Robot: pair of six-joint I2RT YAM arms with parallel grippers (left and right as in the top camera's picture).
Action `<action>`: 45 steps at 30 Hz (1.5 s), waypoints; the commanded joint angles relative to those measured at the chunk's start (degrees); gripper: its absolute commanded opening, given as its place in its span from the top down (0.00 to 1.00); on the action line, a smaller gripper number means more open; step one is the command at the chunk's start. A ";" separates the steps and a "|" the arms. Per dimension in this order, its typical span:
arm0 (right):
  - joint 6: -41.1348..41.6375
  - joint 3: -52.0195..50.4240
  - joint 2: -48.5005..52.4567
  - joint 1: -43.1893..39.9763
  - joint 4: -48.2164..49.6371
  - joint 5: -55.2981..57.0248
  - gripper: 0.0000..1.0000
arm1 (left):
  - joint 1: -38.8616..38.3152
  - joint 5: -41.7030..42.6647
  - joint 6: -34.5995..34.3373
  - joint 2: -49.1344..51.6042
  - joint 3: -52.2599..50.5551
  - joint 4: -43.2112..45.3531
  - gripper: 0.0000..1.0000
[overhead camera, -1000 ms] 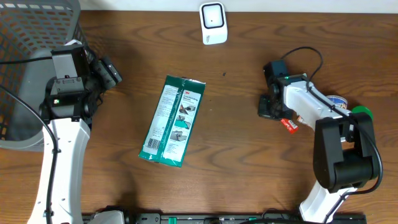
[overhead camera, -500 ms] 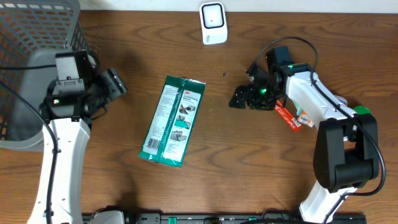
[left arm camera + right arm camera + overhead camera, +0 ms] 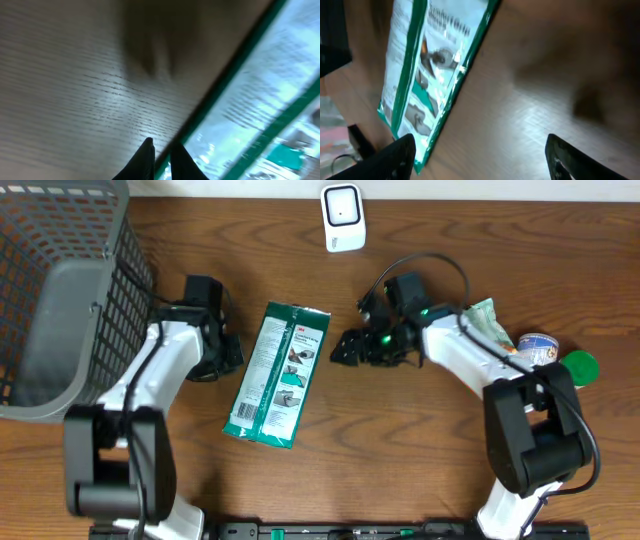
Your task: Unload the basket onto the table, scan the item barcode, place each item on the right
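Observation:
The item, a flat green and white packet (image 3: 278, 375), lies on the wooden table at the centre. The overhead view shows a barcode on its lower end. My left gripper (image 3: 232, 352) sits at the packet's left edge. In the left wrist view its fingertips (image 3: 145, 156) are pressed almost together over the green border of the packet (image 3: 260, 100), and nothing is clearly pinched. My right gripper (image 3: 345, 348) stands open just right of the packet's upper right corner. In the right wrist view the packet (image 3: 430, 65) lies ahead of the wide-spread right gripper (image 3: 480, 155). The white scanner (image 3: 342, 218) stands at the back.
A grey mesh basket (image 3: 60, 300) fills the far left corner. At the right lie a crumpled packet (image 3: 485, 315), a small can (image 3: 537, 345) and a green lid (image 3: 578, 365). The right arm's cable loops above its wrist.
My left arm has swung from the basket to the packet's left edge and its jaws have closed. My right gripper has opened and moved left toward the packet.

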 commanded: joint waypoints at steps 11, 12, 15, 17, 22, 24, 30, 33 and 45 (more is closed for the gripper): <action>24.92 -19.61 -0.42 12.72 33.20 -0.37 0.23 | -1.79 9.77 3.52 15.89 -2.08 -1.84 0.85; 25.55 -20.24 -0.42 13.40 35.47 -0.33 0.23 | -2.40 10.21 3.56 16.57 -2.14 -1.84 0.85; 25.51 -21.07 -0.42 15.04 41.59 -0.35 0.23 | -4.63 10.40 3.56 17.46 -2.16 -1.84 0.85; 24.57 -21.09 -0.42 15.34 43.93 -0.42 0.25 | -6.10 10.40 3.54 17.44 -2.16 -1.84 0.85; 20.96 -21.09 -0.42 15.28 49.55 -4.59 0.34 | -8.39 10.32 3.54 17.44 -2.16 -1.55 0.85; 19.43 -21.09 -0.42 15.39 52.85 -8.15 0.38 | -8.61 10.21 3.50 17.44 -2.16 -1.36 0.85; 16.87 -21.29 -0.42 15.45 54.12 -14.10 0.41 | -8.61 10.21 3.52 17.44 -2.16 -1.40 0.85; 16.59 -22.40 -0.42 16.13 50.97 -8.83 0.41 | -8.61 10.21 3.52 17.44 -2.16 -1.38 0.85; 16.41 -22.69 -1.66 14.62 50.80 -10.47 0.99 | -7.85 10.19 3.52 14.23 -0.98 -1.38 0.84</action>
